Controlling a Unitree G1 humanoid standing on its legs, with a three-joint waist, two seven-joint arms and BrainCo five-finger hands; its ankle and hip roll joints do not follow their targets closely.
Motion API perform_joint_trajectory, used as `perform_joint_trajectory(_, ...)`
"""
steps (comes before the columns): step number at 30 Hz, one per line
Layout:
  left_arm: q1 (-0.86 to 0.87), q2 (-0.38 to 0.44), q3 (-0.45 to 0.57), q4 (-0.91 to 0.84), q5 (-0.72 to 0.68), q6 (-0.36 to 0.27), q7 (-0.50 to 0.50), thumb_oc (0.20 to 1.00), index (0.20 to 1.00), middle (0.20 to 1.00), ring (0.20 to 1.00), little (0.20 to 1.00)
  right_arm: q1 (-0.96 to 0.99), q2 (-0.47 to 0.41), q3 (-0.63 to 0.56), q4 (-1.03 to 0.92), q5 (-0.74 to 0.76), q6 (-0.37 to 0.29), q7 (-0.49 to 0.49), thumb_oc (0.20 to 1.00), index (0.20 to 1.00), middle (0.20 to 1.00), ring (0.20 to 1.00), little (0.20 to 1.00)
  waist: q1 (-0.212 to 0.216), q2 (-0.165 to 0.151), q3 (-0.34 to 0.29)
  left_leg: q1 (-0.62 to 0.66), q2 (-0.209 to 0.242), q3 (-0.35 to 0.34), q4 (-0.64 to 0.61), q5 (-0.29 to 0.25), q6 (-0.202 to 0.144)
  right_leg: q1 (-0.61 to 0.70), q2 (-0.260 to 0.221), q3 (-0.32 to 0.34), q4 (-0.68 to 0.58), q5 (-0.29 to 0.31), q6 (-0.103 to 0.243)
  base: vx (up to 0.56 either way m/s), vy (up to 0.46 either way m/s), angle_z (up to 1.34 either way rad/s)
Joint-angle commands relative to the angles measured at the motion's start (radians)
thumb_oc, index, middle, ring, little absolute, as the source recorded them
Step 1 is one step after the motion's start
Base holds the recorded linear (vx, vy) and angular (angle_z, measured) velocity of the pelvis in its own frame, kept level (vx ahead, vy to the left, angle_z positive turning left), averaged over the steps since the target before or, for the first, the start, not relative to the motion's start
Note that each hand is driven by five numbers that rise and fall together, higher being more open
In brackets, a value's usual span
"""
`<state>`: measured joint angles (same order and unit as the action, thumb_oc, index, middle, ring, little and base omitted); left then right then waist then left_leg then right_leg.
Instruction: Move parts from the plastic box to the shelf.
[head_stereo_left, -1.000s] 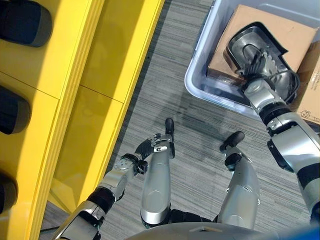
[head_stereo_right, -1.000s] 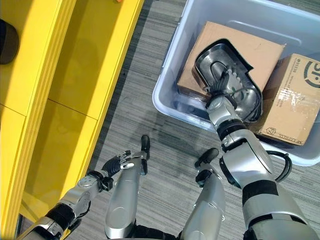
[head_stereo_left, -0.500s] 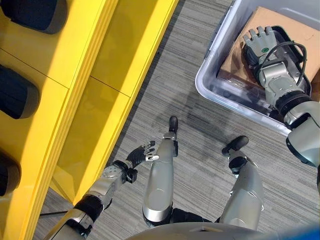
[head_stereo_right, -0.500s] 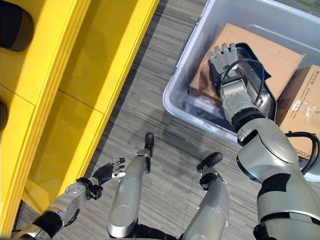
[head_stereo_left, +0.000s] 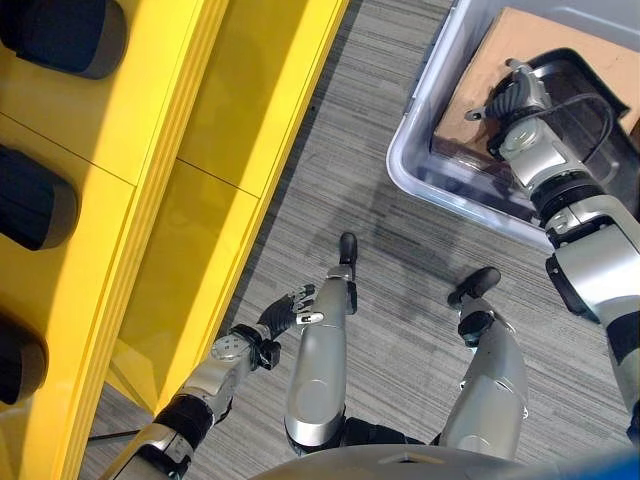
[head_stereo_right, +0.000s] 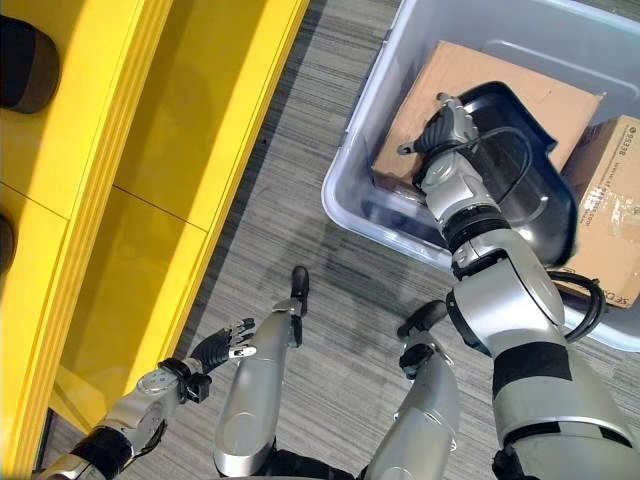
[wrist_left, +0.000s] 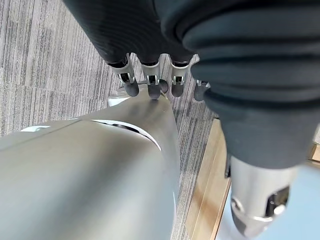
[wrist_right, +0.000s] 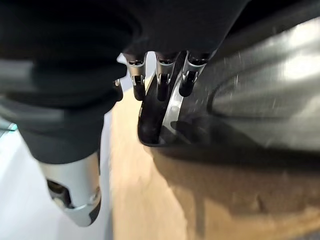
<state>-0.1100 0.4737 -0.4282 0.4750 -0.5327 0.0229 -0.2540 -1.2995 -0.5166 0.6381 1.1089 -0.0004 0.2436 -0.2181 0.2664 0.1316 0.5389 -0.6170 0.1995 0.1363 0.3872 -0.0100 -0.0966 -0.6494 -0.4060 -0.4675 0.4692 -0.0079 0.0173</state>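
- We see our right hand (head_stereo_right: 447, 128) reaching into the pale plastic box (head_stereo_right: 361, 150) at the far right of the scene, at the left edge of a black moulded part (head_stereo_right: 520, 180).
- In the right wrist view our fingers (wrist_right: 161, 85) point down at the rim of the black moulded part (wrist_right: 240, 100); they are spread open at that rim, yet we cannot tell whether they grip it or merely touch it.
- The part lies inside the box, resting on a flat brown cardboard box (head_stereo_right: 440, 85), with its glossy hollow side facing up.
- A second cardboard box (head_stereo_right: 610, 220), wrapped with tape, sits in the plastic box just to the right of the part.
- Our left hand (head_stereo_left: 285, 313) hangs low at the near left, above the grey striped carpet (head_stereo_left: 380, 200), well apart from the plastic box.
- In the left wrist view its fingers (wrist_left: 152, 85) are loosely extended and hold nothing.
- The yellow shelf (head_stereo_left: 190, 170) stands along the left of the scene, with dark rounded parts (head_stereo_left: 35, 200) lying in its compartments at the far left.
- The carpet runs between the shelf and the plastic box.
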Motion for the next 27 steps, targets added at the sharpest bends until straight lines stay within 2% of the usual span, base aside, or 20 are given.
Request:
perform_joint_trajectory(1, 0.009, 0.008, -0.053, -0.012, 0.003, 0.008, -0.01, 1.0, 1.0, 1.0, 1.0, 1.0, 0.091, -0.003, 0.028, 0.026, -0.07, -0.058, 0.125, 1.0, 1.0, 1.0, 1.0, 1.0, 0.038, 0.03, -0.019, -0.064, 0.027, 0.013, 0.021, -0.014, -0.022, -0.032, -0.009, 0.051, 0.103, -0.091, 0.096, 0.0, 0.007, 0.07)
perform_joint_trajectory(3, 0.009, 0.014, -0.056, -0.018, 0.004, 0.014, -0.005, 1.0, 1.0, 1.0, 1.0, 1.0, 0.074, -0.005, 0.062, -0.012, -0.124, -0.099, 0.14, 1.0, 1.0, 1.0, 1.0, 1.0, 0.04, 0.028, -0.019, -0.073, 0.026, 0.01, 0.027, -0.014, -0.022, -0.037, -0.009, 0.047, 0.108, -0.092, 0.096, 0.0, -0.008, 0.05)
perform_joint_trajectory(8, 0.029, 0.02, -0.042, -0.025, 0.019, 0.005, -0.013, 1.0, 1.0, 1.0, 1.0, 1.0, 0.073, -0.01, 0.128, -0.103, -0.196, -0.148, 0.241, 1.0, 1.0, 1.0, 1.0, 1.0, 0.042, 0.018, -0.019, -0.076, 0.03, 0.011, 0.028, -0.013, -0.024, -0.036, -0.005, 0.039, 0.107, -0.091, 0.097, 0.0, -0.023, 0.0)
perform_joint_trajectory(9, 0.034, 0.023, -0.039, -0.022, 0.015, -0.002, -0.015, 1.0, 1.0, 1.0, 1.0, 1.0, 0.08, -0.013, 0.145, -0.123, -0.248, -0.154, 0.279, 1.0, 1.0, 1.0, 1.0, 1.0, 0.041, 0.015, -0.019, -0.075, 0.032, 0.011, 0.03, -0.013, -0.025, -0.034, -0.004, 0.039, 0.106, -0.09, 0.099, 0.0, 0.0, 0.0)
perform_joint_trajectory(12, 0.051, 0.029, -0.024, -0.02, 0.023, -0.018, -0.024, 1.0, 1.0, 1.0, 1.0, 1.0, 0.12, -0.039, 0.183, -0.151, -0.284, -0.158, 0.307, 1.0, 1.0, 1.0, 1.0, 1.0, 0.035, 0.006, -0.019, -0.068, 0.04, 0.019, 0.024, -0.011, -0.027, -0.025, 0.001, 0.04, 0.093, -0.089, 0.098, 0.0, -0.018, -0.04)
perform_joint_trajectory(14, 0.067, 0.039, -0.004, -0.015, 0.019, -0.033, -0.043, 1.0, 1.0, 1.0, 1.0, 1.0, 0.148, -0.062, 0.184, -0.15, -0.275, -0.173, 0.354, 1.0, 1.0, 1.0, 1.0, 1.0, 0.029, -0.001, -0.019, -0.06, 0.048, 0.024, 0.021, -0.01, -0.029, -0.018, 0.004, 0.042, 0.088, -0.088, 0.098, 0.01, -0.023, -0.09)
perform_joint_trajectory(18, 0.107, 0.062, 0.04, -0.037, 0.01, -0.041, -0.036, 1.0, 1.0, 1.0, 1.0, 1.0, 0.298, -0.153, 0.156, -0.229, -0.232, -0.187, 0.411, 1.0, 1.0, 1.0, 1.0, 1.0, -0.003, -0.037, -0.019, -0.041, 0.071, 0.04, 0.009, -0.005, -0.034, 0.002, 0.023, 0.05, 0.06, -0.082, 0.103, 0.0, -0.059, -0.09)
perform_joint_trajectory(19, 0.116, 0.074, 0.056, -0.055, -0.004, -0.033, -0.028, 1.0, 1.0, 1.0, 1.0, 1.0, 0.368, -0.18, 0.12, -0.267, -0.219, -0.187, 0.403, 1.0, 1.0, 1.0, 1.0, 1.0, -0.02, -0.051, -0.019, -0.033, 0.078, 0.047, 0.004, -0.004, -0.037, 0.01, 0.032, 0.056, 0.044, -0.077, 0.105, -0.01, -0.056, -0.18)
perform_joint_trajectory(23, 0.122, 0.078, 0.064, -0.067, -0.009, -0.028, -0.015, 1.0, 1.0, 1.0, 1.0, 1.0, 0.439, -0.208, 0.079, -0.298, -0.259, -0.184, 0.338, 1.0, 1.0, 1.0, 1.0, 1.0, -0.042, -0.065, -0.019, -0.016, 0.084, 0.057, -0.002, -0.004, -0.038, 0.022, 0.043, 0.068, 0.027, -0.071, 0.108, 0.0, -0.034, -0.15)
perform_joint_trajectory(27, 0.116, 0.071, 0.055, -0.066, -0.014, -0.027, -0.001, 1.0, 1.0, 1.0, 1.0, 1.0, 0.466, -0.22, 0.033, -0.283, -0.319, -0.181, 0.138, 1.0, 1.0, 1.0, 1.0, 1.0, -0.058, -0.068, -0.019, 0.004, 0.085, 0.065, -0.002, -0.009, -0.036, 0.038, 0.05, 0.079, 0.012, -0.067, 0.109, 0.0, -0.019, -0.14)
